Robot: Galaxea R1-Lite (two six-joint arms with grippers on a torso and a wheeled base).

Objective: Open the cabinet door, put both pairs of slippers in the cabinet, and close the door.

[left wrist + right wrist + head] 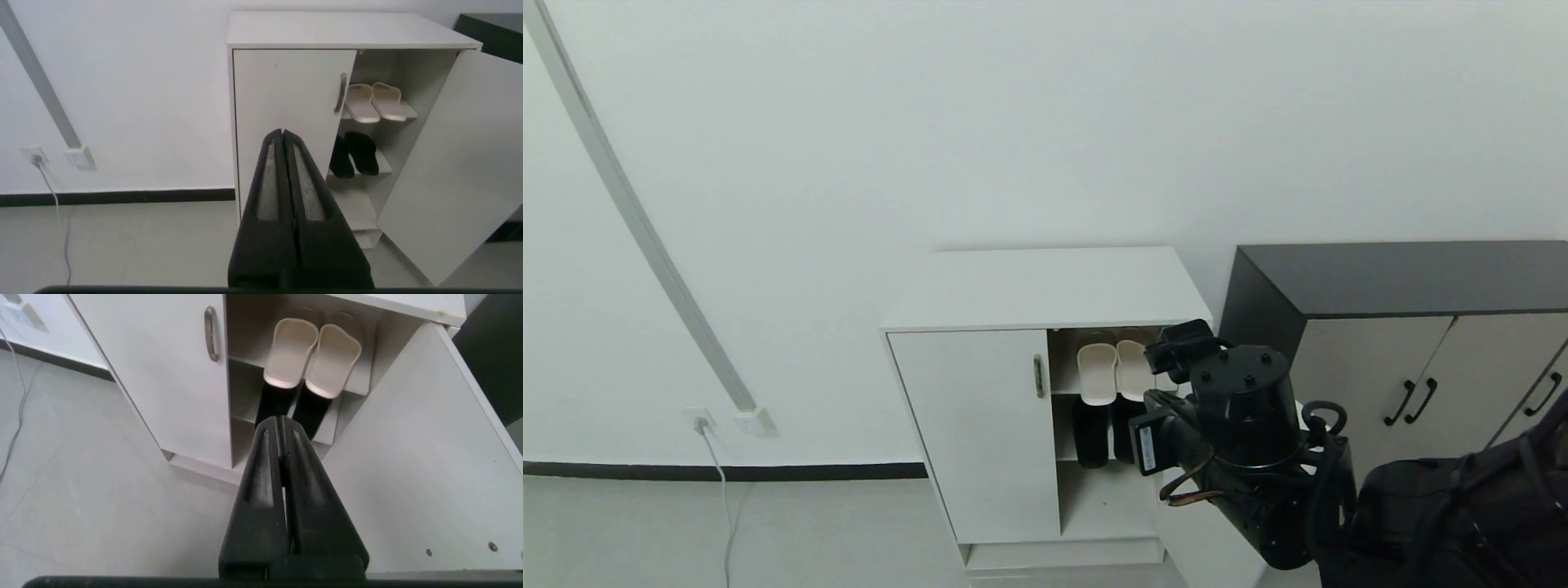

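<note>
The white cabinet [1045, 286] stands against the wall with its left door [980, 425] shut and its right door [417, 465] swung open. A cream pair of slippers [1112, 369] lies on the upper shelf, toes inward. A black pair [1094, 433] sits on the shelf below. My right arm [1233, 408] is in front of the open side. My right gripper [283, 420] is shut and empty, just before the black pair [278, 400] and beside the open door. My left gripper [282, 135] is shut and empty, well back from the cabinet [294, 106].
A dark-topped cabinet [1405, 278] with black handles stands to the right of the white one. My right arm is at the lower right. A wall socket with a hanging cable [701, 423] is at the left, above open floor.
</note>
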